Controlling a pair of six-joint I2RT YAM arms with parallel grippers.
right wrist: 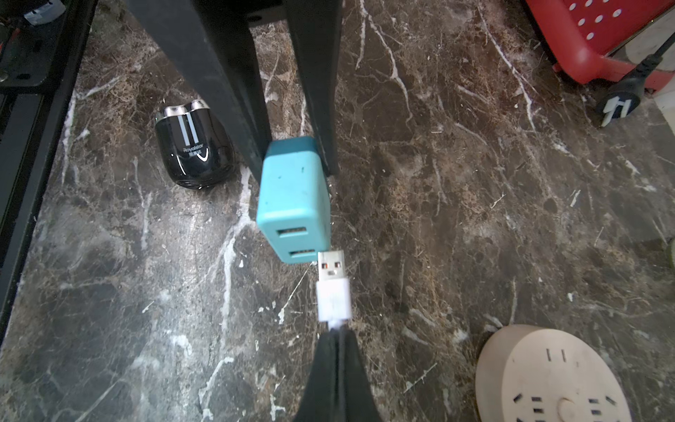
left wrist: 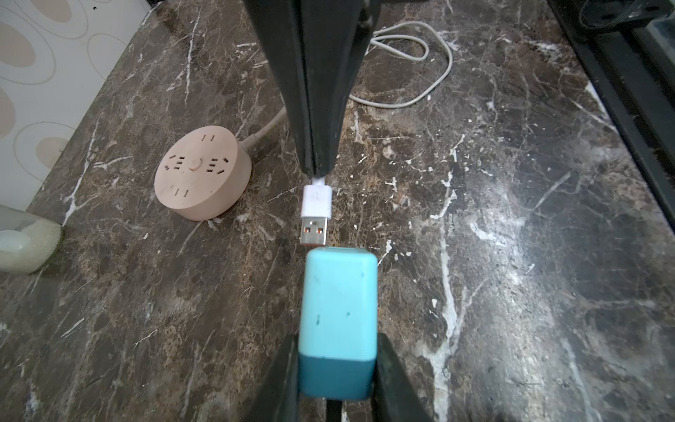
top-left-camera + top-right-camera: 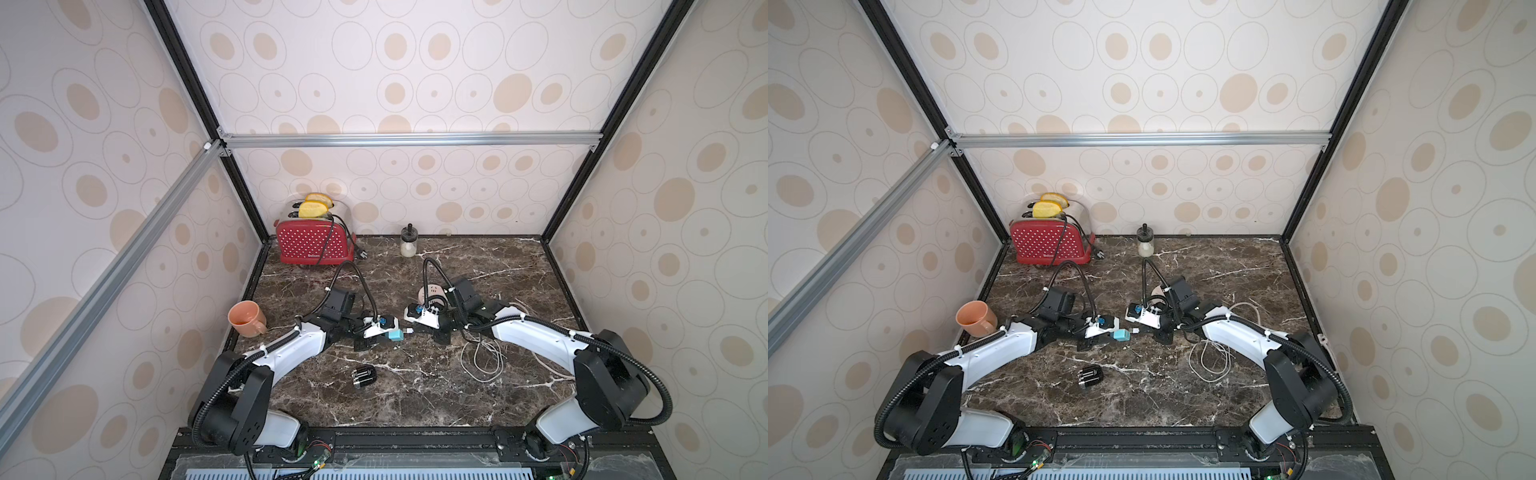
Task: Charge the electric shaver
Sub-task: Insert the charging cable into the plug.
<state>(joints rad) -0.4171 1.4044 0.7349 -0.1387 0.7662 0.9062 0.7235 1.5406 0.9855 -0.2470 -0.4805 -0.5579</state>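
1. In a top view, the electric shaver [image 3: 363,377] lies on its side on the marble table [image 3: 415,399]. It is nearest you and well apart from both arms.
2. Just beyond it, your left gripper [image 2: 338,343] clamps a teal plug adapter [image 2: 338,303] by its sides.
3. Facing it, your right gripper [image 2: 317,166] is pinched tight on a white cable [image 3: 482,361], right behind its USB plug [image 1: 332,281]. The plug's bare metal tip sits at the adapter's port face, not pushed in.
4. Behind the right gripper, a pink socket disc [image 2: 202,171] rests flat. An orange mug [image 3: 246,318] stands far off to the left.
5. Farthest back, a red toaster [image 3: 311,245] holding two slices and a small jar [image 3: 408,243] stand by the wall.
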